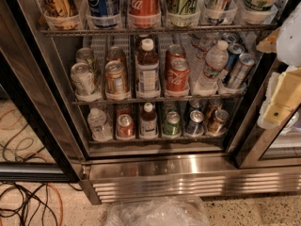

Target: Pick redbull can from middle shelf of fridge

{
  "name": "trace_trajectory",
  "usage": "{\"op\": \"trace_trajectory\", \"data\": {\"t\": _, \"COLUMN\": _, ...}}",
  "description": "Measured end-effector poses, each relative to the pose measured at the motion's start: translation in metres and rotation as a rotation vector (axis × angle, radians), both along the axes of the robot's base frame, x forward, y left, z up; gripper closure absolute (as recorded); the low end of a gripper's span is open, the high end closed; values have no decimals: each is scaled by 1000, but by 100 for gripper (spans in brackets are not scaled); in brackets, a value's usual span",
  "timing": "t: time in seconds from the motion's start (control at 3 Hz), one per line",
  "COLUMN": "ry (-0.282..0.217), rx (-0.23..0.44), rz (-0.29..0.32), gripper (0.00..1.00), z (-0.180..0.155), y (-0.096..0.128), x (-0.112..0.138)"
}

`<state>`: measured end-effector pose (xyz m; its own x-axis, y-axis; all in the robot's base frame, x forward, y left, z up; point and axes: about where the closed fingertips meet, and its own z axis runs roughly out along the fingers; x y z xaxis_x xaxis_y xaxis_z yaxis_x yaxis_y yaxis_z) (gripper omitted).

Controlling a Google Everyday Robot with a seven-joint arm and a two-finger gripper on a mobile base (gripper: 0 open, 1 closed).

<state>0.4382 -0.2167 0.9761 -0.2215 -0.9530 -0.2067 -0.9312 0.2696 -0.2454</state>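
Over at the far right edge of the view, that's the arm (292, 37), 1 white rounded section showing up high, cut off by the frame. Right below it hangs the gripper (281, 98), a pale cream-yellow piece, tilted with its lower end pointing down and left, also partly out of view.
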Motion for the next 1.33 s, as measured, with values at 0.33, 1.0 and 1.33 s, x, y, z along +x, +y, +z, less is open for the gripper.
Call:
{"op": "trace_trajectory", "data": {"t": 0.33, "ry": -1, "rx": 14, "rz": -1, "gripper": 0, "z": 0, "y": 1, "x": 1}}
{"op": "trace_trajectory", "data": {"t": 1.0, "ry": -27, "rx": 260, "rz": -43, "gripper": 0, "z": -9, "y": 19, "x": 13}}
{"op": "trace_trajectory", "data": {"t": 1.33, "ry": -90, "rx": 461, "rz": -105, "gripper": 0, "z": -15, "y": 37, "x": 13}}
